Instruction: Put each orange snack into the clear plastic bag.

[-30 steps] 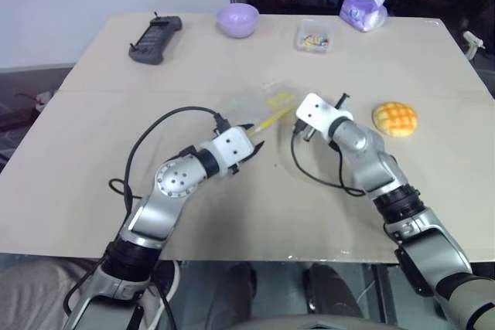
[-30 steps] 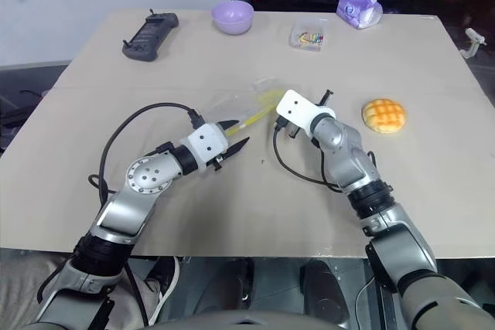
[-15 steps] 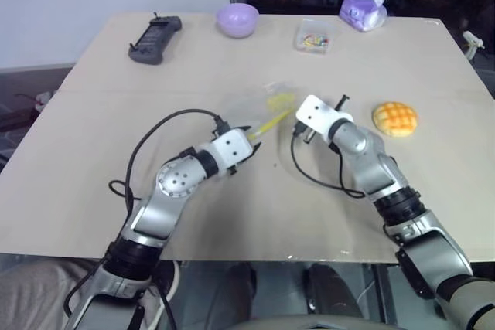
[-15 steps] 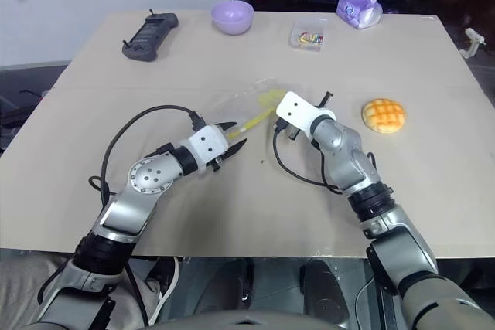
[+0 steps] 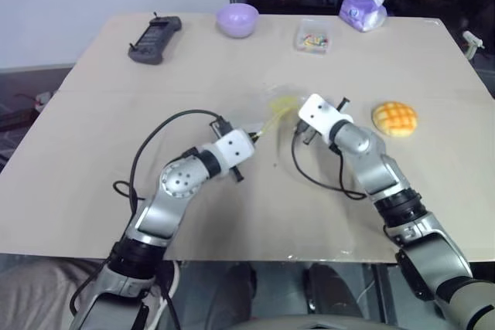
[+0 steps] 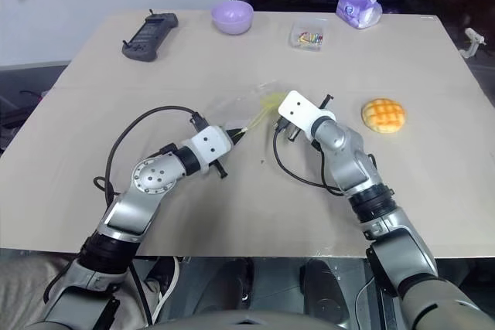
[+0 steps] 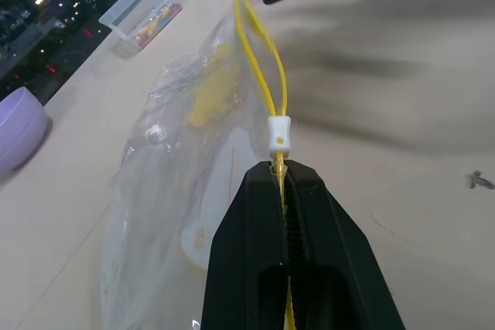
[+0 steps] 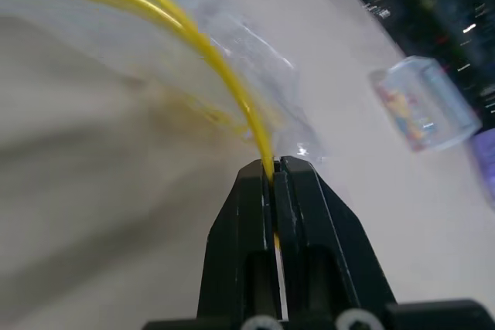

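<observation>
The clear plastic bag (image 6: 247, 110) lay near the middle of the tan table (image 6: 116, 98), its yellow zip strip (image 7: 263, 75) stretched between the two claws. The left gripper (image 7: 285, 183) was clamped shut on the near end of that strip, just behind the small white slider (image 7: 278, 134). The right gripper (image 8: 272, 175) pinched the far end of the same yellow strip with its fingers close together, so the mouth of the bag hung between them with its two lips parted into a narrow loop. The strip's long axis ran roughly from the left claw toward the right one, slanting across the table, and the crinkled body of the bag trailed away from it toward the lilac bowl (image 6: 233, 16) and the small clear box of colourful bits (image 6: 308, 36). The orange snack (image 6: 384, 115), a domed bun with a grid top, sat by itself on the table to the right of the right gripper, well apart from the bag. The right arm was plainly the nearer one to it. To fetch the bun that arm would probably have to let go of the strip, leaving the left claw alone to keep the mouth up.
</observation>
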### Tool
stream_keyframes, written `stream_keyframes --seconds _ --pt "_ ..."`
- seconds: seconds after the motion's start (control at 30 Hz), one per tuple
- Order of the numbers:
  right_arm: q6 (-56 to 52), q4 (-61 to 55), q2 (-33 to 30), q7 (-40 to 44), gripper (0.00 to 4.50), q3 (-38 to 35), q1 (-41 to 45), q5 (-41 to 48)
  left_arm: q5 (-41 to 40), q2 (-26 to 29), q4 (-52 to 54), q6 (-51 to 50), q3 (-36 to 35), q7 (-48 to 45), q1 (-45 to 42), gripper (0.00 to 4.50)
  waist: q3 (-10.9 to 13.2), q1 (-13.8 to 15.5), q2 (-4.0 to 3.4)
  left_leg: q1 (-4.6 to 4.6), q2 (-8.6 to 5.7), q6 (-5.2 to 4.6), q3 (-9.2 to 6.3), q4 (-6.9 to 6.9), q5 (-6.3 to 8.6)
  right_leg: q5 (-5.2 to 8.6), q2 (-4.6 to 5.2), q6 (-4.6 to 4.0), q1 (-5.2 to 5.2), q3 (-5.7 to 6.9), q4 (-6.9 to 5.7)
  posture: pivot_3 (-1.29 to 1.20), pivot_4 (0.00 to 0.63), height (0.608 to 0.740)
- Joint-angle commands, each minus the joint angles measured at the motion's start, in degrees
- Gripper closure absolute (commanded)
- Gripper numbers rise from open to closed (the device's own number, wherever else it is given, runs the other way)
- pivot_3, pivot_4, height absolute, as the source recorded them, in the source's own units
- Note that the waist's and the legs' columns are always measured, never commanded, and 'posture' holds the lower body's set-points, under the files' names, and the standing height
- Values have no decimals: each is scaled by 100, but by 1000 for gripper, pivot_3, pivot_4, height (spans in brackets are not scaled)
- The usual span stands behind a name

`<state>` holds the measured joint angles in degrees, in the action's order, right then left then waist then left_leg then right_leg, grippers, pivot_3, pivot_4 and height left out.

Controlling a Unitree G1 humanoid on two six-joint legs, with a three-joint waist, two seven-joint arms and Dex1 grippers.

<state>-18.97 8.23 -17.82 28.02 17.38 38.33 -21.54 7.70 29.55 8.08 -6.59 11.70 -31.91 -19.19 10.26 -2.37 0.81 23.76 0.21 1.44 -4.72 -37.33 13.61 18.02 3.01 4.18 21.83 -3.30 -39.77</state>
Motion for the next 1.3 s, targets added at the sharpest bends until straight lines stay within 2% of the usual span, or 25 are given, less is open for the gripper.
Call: stream_keyframes --seconds 0.03,0.1,0.17,0.23,0.37,0.47,0.57,0.6,0.97,1.3 --pt "-126 -581 -326 519 2723 -248 -114 319 -34 -69 -26 219 -108 54 -105 4500 0 9 0 2 -1 0 -2 -1 0 0 1 0 0 2 1 0 150 740" --pt "-272 -794 -616 810 1879 -415 -150 507 -35 -89 -107 287 -107 44 -141 4500 0 22 0 4 -3 0 -4 -3 0 0 3 0 -1 5 2 0 150 740" --pt "-475 -985 -834 1066 1879 -515 -178 718 -28 -102 -149 333 -109 32 -156 4500 0 13 0 4 -4 -1 -4 -6 0 0 4 0 -3 5 2 0 150 740" --pt "-1112 -1341 -837 1323 1879 -880 -151 1264 -26 -106 -180 384 -106 19 -161 4500 0 -5 0 2 -3 -1 -6 -6 0 0 3 0 -3 6 0 0 150 740" --pt "-2547 -2023 -308 1435 1879 -1585 -11 2434 -20 -129 -222 445 -87 6 -164 4500 0 -33 -1 -2 8 -1 -8 -3 1 0 -8 0 -4 5 -4 0 150 740" --pt "-3357 -2300 189 1299 2757 -1775 -16 3048 -23 -161 -227 472 -73 -7 -165 4500 0 -13 -1 -2 9 -2 -10 -4 1 0 -8 0 -4 7 -6 0 150 740" --pt "-3570 -2329 385 1092 4183 -1634 -27 3206 -25 -178 -239 485 -77 -19 -177 4500 -1 15 -1 0 2 -2 -11 -6 1 0 -3 0 -5 7 -5 0 150 740" --pt "-3599 -2313 437 1024 4444 -1595 -20 3260 -24 -182 -244 487 -79 -21 -182 4500 -1 22 -1 1 -2 -2 -11 -7 1 0 0 0 -7 11 -4 0 150 740" --pt "-3479 -2060 662 609 4444 -1369 43 3538 -66 -224 -240 559 -80 -67 -190 4500 -1 -9 -2 0 -3 -2 -16 -7 1 0 1 0 -8 15 -5 0 150 740" --pt "-3103 -1380 857 284 4444 -1379 70 3550 -123 -242 -192 666 -35 -222 -199 4500 -1 -7 -2 0 -3 -2 -16 -7 0 0 1 0 -8 15 -5 0 150 740"
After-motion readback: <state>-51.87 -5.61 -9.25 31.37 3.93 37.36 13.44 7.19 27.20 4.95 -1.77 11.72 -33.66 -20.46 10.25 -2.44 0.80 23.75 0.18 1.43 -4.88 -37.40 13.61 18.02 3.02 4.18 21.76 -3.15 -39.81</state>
